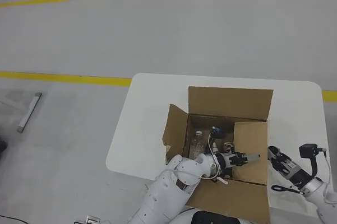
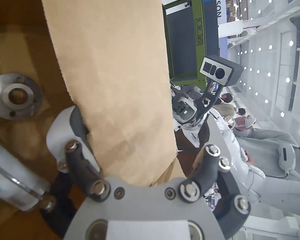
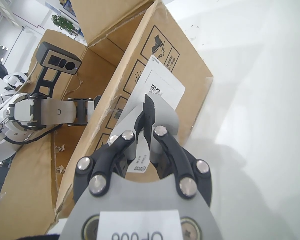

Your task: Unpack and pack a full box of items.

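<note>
One flap (image 2: pixel 110 63) sits between the parted jaws of the left gripper (image 2: pixel 137 138); to open the box (image 1: pixel 230 103) it likely must clamp and fold outward; the right gripper (image 3: pixel 146 112) has jaws together.

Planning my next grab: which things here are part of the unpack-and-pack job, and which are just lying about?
Job: cardboard box; metal flange and clear bottle inside it; left gripper astride a box flap; right gripper beside the box.
Lying about: metal frame on the floor; yellow floor line.

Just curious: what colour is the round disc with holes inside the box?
Shiny silver metal; the disc shows best in the left wrist view.
</note>
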